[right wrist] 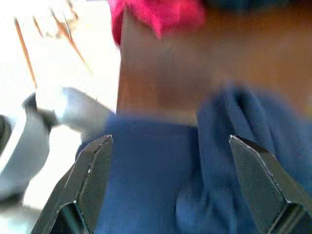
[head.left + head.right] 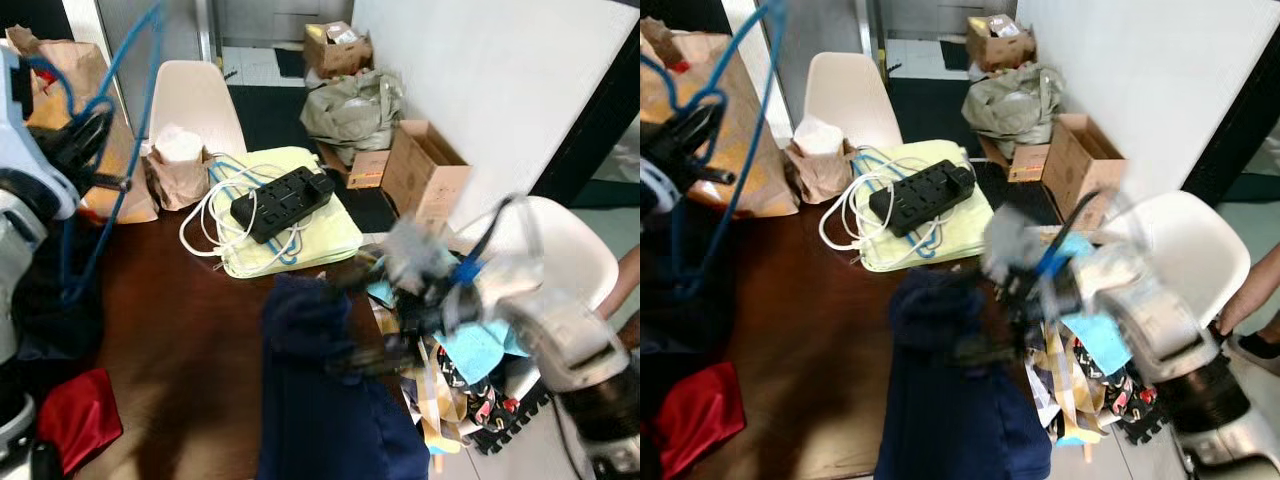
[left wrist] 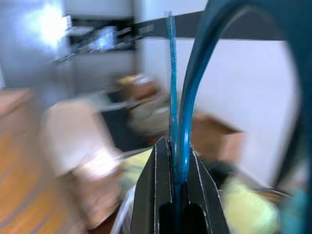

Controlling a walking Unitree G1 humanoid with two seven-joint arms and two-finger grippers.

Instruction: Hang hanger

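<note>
Blue wire hanger [image 2: 110, 130], thin, held up at far left above the brown table, upright and slightly tilted. Pinched between black fingers [image 3: 156, 195] of left gripper [image 3: 174, 161]. Hook visible; rest motion-blurred.

Glossy dark wood worktop [image 2: 190, 340], soft matt navy cloth garment [image 2: 320, 400], smooth blue plastic hanger [image 2: 110, 110], matt black plastic power strip [image 2: 283, 202], crumpled brown paper bag [image 2: 180, 175], plain cardboard box [image 2: 425, 175].

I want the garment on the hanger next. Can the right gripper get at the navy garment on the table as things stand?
Probably yes. The right gripper hangs open right over the navy garment on the table, with nothing between them, while the left gripper holds the blue hanger.
</note>
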